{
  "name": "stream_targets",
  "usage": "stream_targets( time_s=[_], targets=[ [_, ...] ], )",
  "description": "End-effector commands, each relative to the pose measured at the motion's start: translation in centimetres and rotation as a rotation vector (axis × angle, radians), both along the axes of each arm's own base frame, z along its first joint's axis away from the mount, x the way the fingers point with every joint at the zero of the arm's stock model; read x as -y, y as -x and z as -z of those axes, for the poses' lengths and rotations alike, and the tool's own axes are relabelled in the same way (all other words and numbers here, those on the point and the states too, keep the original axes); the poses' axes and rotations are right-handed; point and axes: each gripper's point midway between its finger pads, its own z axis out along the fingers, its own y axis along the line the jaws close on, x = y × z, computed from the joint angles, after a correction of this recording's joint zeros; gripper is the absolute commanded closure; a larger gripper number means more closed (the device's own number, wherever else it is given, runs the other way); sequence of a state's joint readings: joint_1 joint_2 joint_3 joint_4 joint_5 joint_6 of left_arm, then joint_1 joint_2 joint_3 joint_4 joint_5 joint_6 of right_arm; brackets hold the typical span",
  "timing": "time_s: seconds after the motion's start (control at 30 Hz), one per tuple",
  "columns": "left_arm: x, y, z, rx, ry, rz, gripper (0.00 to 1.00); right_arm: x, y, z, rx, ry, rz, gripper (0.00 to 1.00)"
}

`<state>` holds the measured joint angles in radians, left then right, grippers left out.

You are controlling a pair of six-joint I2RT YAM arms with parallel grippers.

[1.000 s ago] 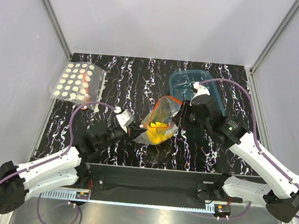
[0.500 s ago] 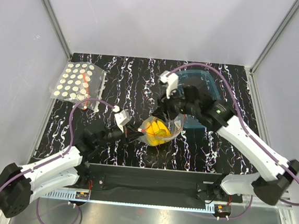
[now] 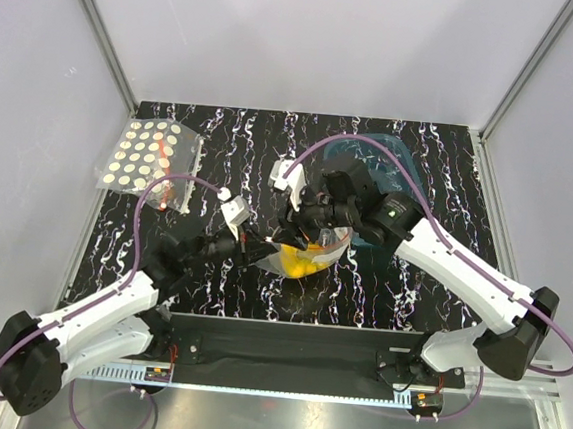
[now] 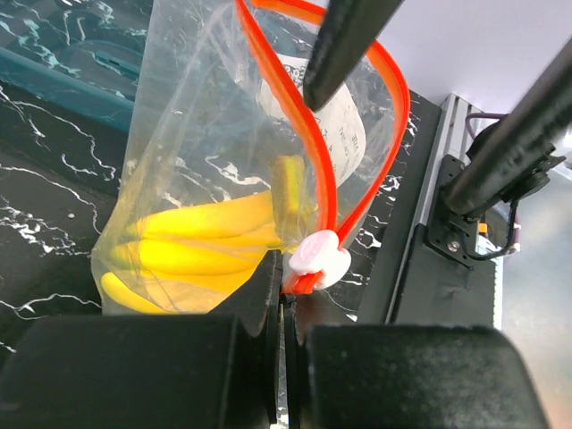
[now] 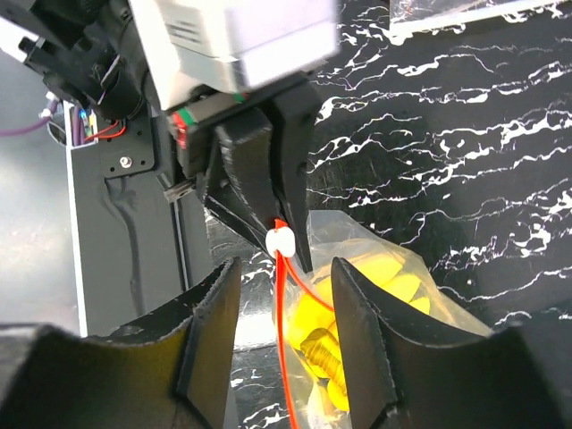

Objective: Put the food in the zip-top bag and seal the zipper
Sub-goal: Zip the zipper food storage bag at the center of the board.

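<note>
The zip-top bag (image 3: 326, 250) stands near the table's front middle with the yellow bananas (image 3: 301, 260) inside. My left gripper (image 3: 255, 248) is shut on the bag's corner just below the white slider (image 4: 315, 259). In the left wrist view my gripper (image 4: 284, 288) pinches the plastic; the red-orange zipper (image 4: 323, 170) loops up, parted, and the bananas (image 4: 192, 252) lie to the left. My right gripper (image 3: 301, 226) is over the bag, open. In the right wrist view my gripper (image 5: 286, 273) straddles the zipper (image 5: 286, 357) below the slider (image 5: 281, 239), not touching it; the bananas (image 5: 362, 308) show.
A clear bag with rows of pale discs (image 3: 151, 158) lies at the far left. A translucent blue tray (image 3: 396, 164) sits at the back right, partly hidden by the right arm. The table's front edge and black rail (image 3: 286, 340) are just in front of the bag.
My right arm has swung left from the blue tray to over the bag, its open fingers now astride the zipper. My left gripper has kept its hold on the bag's corner.
</note>
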<state>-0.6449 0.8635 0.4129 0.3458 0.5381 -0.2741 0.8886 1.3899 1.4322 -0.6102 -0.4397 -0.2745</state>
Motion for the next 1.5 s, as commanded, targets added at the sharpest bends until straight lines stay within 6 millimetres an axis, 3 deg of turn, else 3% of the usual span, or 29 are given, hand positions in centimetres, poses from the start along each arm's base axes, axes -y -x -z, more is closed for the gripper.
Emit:
stream_targets(
  time_s=[0.0,0.4,0.9,1.13,1.27,1.3,1.33,1.47],
  targets=[
    [0.7,0.1,-3.0,0.024,0.057,0.041,1.00,-1.1,0.1,-1.6,0.081,-0.029,-0.062,0.49],
    [0.4,0.2,-3.6,0.013,0.065,0.043,1.00,-2.2,-0.7,0.0,0.101,0.035,-0.048,0.55],
    [0.1,-0.2,-3.8,0.004,0.053,0.029,1.00,-2.7,0.3,1.6,0.070,0.064,-0.068,0.57],
    [-0.1,0.0,-3.8,0.005,0.055,0.026,1.00,-2.5,-0.2,1.4,0.083,0.065,-0.036,0.83],
    [-0.2,0.0,-4.3,0.014,0.063,0.025,1.00,-2.5,-0.4,1.8,0.080,0.081,-0.032,0.74],
    [-0.3,-0.1,-4.2,0.011,0.056,0.020,1.00,-2.5,-0.2,1.9,0.075,0.080,-0.040,0.64],
    [-0.3,-0.1,-4.2,0.012,0.055,0.022,1.00,-2.6,-0.2,1.9,0.074,0.075,-0.043,0.61],
    [-0.3,-0.2,-4.3,0.005,0.058,0.021,1.00,-2.7,-0.1,2.1,0.070,0.074,-0.050,0.60]
  ],
)
